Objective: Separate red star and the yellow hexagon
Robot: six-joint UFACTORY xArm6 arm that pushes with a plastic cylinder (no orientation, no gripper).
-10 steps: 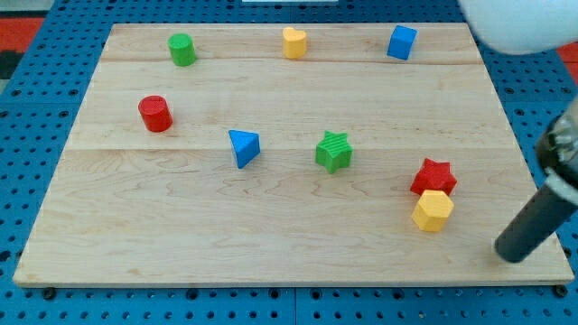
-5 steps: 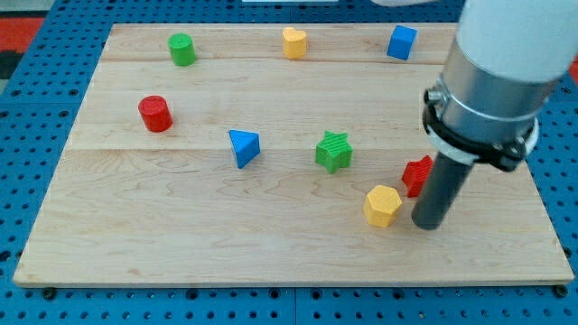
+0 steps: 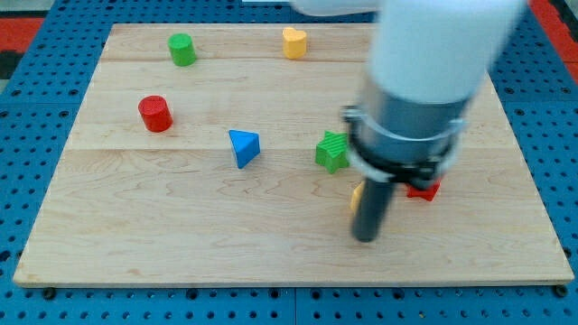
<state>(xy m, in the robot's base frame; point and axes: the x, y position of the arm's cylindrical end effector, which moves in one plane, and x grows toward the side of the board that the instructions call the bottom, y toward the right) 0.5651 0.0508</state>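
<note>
Yellow hexagon (image 3: 357, 193) mostly behind rod.

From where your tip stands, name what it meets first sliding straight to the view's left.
Probably nothing: my tip lies nearer the view's bottom than the blue triangle, so that line looks free.

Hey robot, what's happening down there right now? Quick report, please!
My tip down on the board, just below the yellow hexagon, mostly hidden behind my rod. Red star to its right, partly hidden. Green star close above.
</note>
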